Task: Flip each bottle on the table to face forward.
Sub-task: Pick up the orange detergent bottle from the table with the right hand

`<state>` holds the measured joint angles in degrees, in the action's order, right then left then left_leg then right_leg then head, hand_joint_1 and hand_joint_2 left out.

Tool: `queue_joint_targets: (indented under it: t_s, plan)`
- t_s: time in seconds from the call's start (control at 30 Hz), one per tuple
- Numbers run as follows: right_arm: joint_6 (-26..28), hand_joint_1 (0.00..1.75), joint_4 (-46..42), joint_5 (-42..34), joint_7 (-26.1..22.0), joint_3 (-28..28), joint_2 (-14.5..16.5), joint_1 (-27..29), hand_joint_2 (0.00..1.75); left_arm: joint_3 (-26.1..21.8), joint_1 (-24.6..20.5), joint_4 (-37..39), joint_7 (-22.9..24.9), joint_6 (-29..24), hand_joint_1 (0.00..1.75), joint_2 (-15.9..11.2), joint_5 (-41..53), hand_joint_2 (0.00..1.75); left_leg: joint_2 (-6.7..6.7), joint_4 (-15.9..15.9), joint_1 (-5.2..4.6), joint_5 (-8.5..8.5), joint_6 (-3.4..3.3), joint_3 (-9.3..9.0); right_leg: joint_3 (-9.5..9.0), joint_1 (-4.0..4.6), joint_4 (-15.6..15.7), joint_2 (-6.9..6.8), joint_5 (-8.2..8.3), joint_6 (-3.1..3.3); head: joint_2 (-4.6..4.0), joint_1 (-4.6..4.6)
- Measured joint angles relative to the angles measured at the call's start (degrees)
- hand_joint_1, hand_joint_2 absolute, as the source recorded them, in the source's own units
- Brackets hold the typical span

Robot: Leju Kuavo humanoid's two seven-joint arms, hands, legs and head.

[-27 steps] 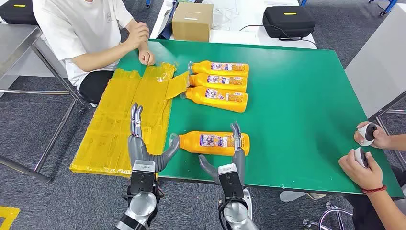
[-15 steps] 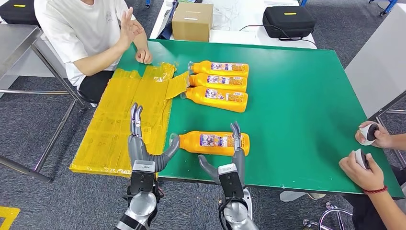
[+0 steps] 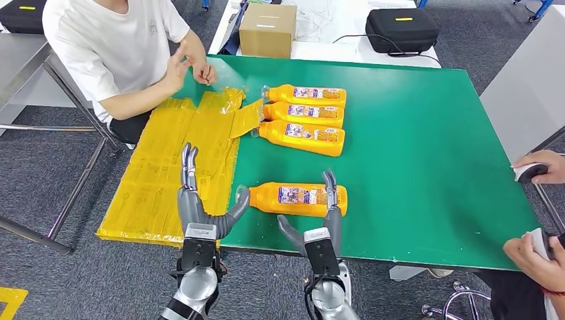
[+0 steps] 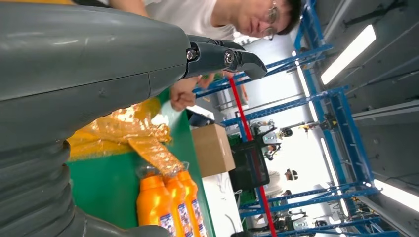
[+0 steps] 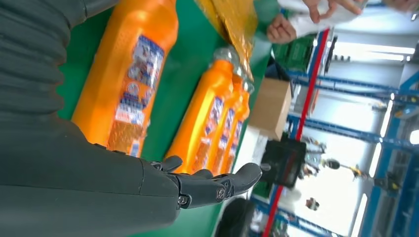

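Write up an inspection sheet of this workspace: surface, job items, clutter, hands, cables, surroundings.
Surface: green table; yellow wrapping film covers its left end.
Job's things: near bottle lies alone on its side, label up; three bottles lie side by side farther back.
Clutter: cardboard box and black case on the white table behind.
Hands: left hand open well above the table; right hand open, fingers well above the near bottle.
Cables: one thin cable by the case.
Surroundings: a seated person at far left; another person's hands at right.
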<state>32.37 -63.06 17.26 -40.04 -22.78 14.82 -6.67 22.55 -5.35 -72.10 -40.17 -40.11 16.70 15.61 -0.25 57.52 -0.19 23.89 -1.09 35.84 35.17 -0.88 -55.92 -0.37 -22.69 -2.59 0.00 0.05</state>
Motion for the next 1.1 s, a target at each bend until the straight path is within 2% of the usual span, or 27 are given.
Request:
queue_joint_targets:
  t_s: [0.07,0.13,0.27,0.37,0.57,0.8,0.97,1.1]
  plan:
    - [1.4,0.00,0.0,2.9,0.2,-0.2,-0.3,0.1,1.75,-0.6,0.3,-0.9,0.0,0.0,0.00,0.1,1.0,1.75,0.00,0.0,0.00,0.00,0.00,0.00,0.00,0.00,0.0,0.00,0.00,0.00,0.00,0.01]
    - [2.9,0.00,0.0,9.6,2.2,-0.7,-0.7,0.2,1.75,-1.0,0.8,-2.2,0.0,0.0,0.00,0.1,0.5,1.75,0.00,0.0,0.00,0.00,0.00,0.00,0.00,0.00,0.0,0.00,0.00,0.00,0.00,0.01]
    - [2.6,0.00,-0.3,30.0,13.9,-2.0,-2.5,-0.5,1.75,-1.1,2.2,-5.4,0.0,0.0,0.00,-0.2,-4.5,1.75,-0.01,0.0,0.00,0.00,0.00,0.02,0.00,0.00,0.0,0.00,0.00,0.00,0.00,0.00]
    - [-1.4,0.00,-0.3,38.7,21.9,-2.1,-4.6,-2.9,1.75,-0.7,3.1,-7.5,0.0,0.0,0.00,-0.6,-6.5,1.75,-0.02,0.0,-0.01,-0.01,-0.02,0.02,-0.01,-0.01,0.0,-0.01,0.00,0.00,0.00,0.01]
    - [-8.7,0.00,0.1,47.0,30.2,-1.8,-8.0,-7.5,1.75,0.0,4.1,-9.6,0.0,0.8,0.00,-1.2,-8.1,1.75,-0.02,0.0,-0.08,-0.05,-0.07,0.00,-0.02,-0.09,0.0,-0.01,0.06,-0.07,0.00,0.00]
    - [-11.0,0.00,1.5,49.5,32.9,-1.5,-9.6,-10.4,1.75,0.0,4.2,-9.8,0.0,2.2,0.00,-1.4,-8.8,1.75,-0.02,0.0,-0.08,-0.04,-0.07,0.01,-0.01,-0.08,0.0,-0.01,0.05,-0.08,0.00,0.00]
    - [-13.4,0.00,2.9,52.7,37.6,-1.5,-10.0,-11.6,1.75,0.0,4.3,-9.8,0.0,1.1,0.00,-1.4,-8.3,1.75,-0.02,0.0,-0.08,-0.04,-0.07,0.01,-0.01,-0.09,0.0,-0.01,0.05,-0.08,0.00,0.01]
    - [-15.3,0.00,3.6,53.7,39.3,-1.5,-10.3,-12.3,1.75,0.0,4.3,-9.8,0.0,0.8,0.00,-1.4,-8.3,1.75,-0.02,0.0,-0.08,-0.04,-0.07,0.01,-0.02,-0.09,0.0,0.00,0.05,-0.08,0.00,0.01]
